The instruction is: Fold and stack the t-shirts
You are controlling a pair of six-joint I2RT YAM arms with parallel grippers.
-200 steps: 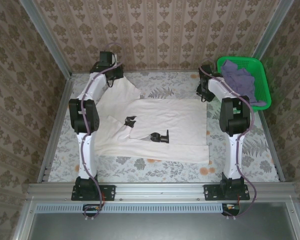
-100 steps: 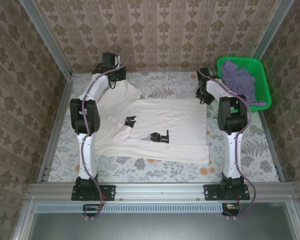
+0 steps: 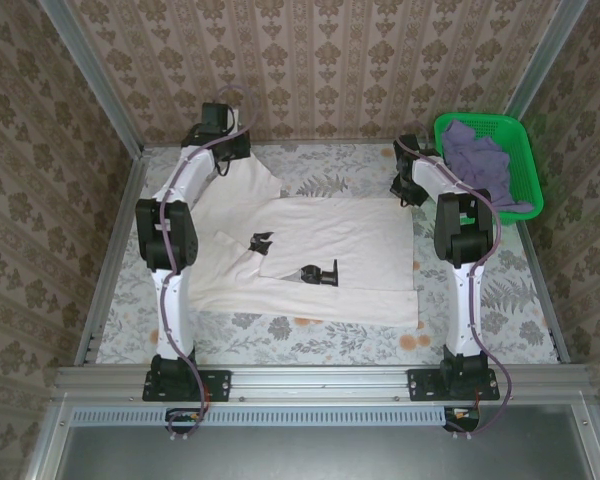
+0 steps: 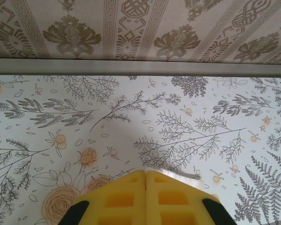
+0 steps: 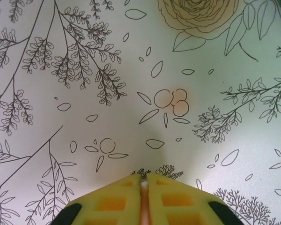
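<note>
Green plastic mesh basket (image 3: 485,119) sits at the far right corner of the floral-patterned counter (image 3: 500,310). It holds the plain lavender-purple t-shirt (image 3: 477,158), crumpled in a heap that fills most of it and reaches the near rim. The cream-white t-shirt (image 3: 350,235) lies outside the basket, to its left. It is spread on the counter between the two arms, partly folded, with its small black chest print (image 3: 318,273) facing up. The left claw (image 4: 145,172) is at the far left by the back wall, its yellow pads pressed together over the counter. The right claw (image 5: 143,174) is low beside the cream shirt's far right corner, just left of the basket. Its pads are closed too, with a thin pale strip between them; whether that is cloth I cannot tell.
</note>
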